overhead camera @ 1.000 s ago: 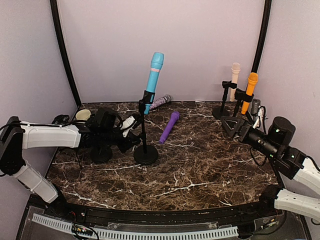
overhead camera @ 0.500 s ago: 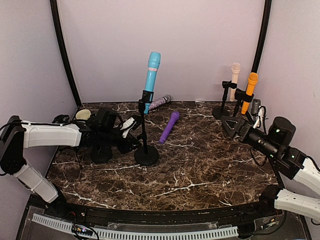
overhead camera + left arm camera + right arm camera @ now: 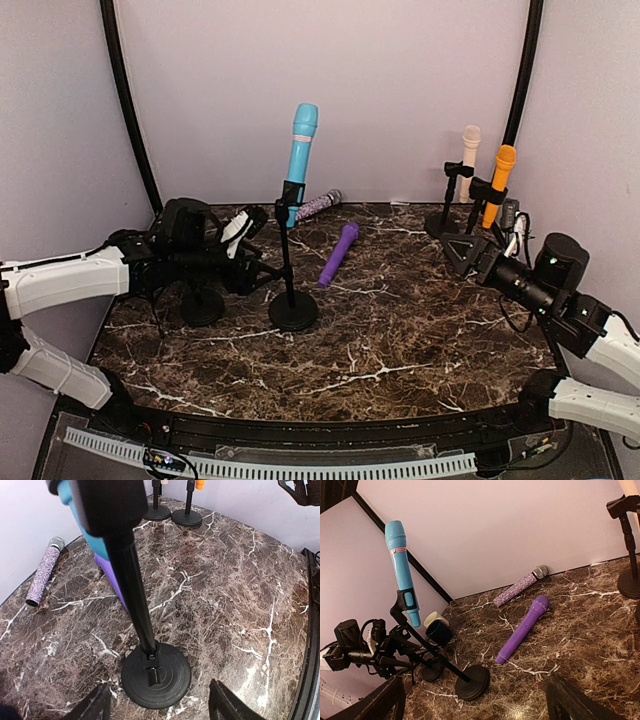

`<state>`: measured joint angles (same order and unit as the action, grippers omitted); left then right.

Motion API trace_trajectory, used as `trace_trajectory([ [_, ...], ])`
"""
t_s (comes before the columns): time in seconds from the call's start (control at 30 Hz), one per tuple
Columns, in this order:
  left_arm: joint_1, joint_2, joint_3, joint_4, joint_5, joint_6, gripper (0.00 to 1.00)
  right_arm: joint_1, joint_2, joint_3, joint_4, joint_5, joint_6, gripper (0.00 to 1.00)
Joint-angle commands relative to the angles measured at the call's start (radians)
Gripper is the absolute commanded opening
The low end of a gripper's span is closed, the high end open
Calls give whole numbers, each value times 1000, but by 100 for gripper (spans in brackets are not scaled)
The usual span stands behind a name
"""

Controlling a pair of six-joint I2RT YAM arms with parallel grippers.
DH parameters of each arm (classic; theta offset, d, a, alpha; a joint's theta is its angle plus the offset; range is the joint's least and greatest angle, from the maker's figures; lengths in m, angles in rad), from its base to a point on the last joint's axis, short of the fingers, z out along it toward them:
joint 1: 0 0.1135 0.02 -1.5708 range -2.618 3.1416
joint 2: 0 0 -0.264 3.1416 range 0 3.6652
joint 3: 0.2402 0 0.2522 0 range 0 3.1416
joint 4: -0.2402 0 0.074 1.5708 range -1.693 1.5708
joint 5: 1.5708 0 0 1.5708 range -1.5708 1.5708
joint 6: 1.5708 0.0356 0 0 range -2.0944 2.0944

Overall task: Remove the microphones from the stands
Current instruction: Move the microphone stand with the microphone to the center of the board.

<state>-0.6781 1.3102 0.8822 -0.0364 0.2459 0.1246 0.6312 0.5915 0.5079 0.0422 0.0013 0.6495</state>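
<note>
the blue mic [image 3: 300,150] sits in its stand [image 3: 293,312] near the middle of the bench [image 3: 400,340]. it points up and leans a little. the clip holds it near its bottom end. the stand's round foot is flat on the bench.

my left hand [image 3: 256,247] is just to the left of the stand's pole, low down. its fingers [image 3: 97,707] are spread apart and hold nothing. from the left wrist view, the pole and the round foot are out in front of the gap, not inside it.

my right hand [image 3: 460,250] is far off on the right side. it is near the orange mic [image 3: 503,165] and the cream mic [image 3: 470,140], which sit in their own stands. its fingers [image 3: 380,702] are spread wide too, with nothing in them.

a purple mic [image 3: 338,255] lies flat on the bench just behind the stand. a sparkly mic [image 3: 320,205] lies by the back wall.
</note>
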Motion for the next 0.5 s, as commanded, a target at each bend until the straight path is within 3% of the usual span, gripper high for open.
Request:
trace_trajectory([
  [0.0, -4, -68, 21, -21, -40, 6, 69, 7, -3, -2, 21, 6, 5, 99],
  [0.17, -3, -77, 8, -7, -87, -72, 70, 8, 4, -4, 35, 6, 7, 98],
  [0.47, -22, -1, 4, 33, -28, -94, 67, 7, 28, 2, 41, 3, 1, 98],
])
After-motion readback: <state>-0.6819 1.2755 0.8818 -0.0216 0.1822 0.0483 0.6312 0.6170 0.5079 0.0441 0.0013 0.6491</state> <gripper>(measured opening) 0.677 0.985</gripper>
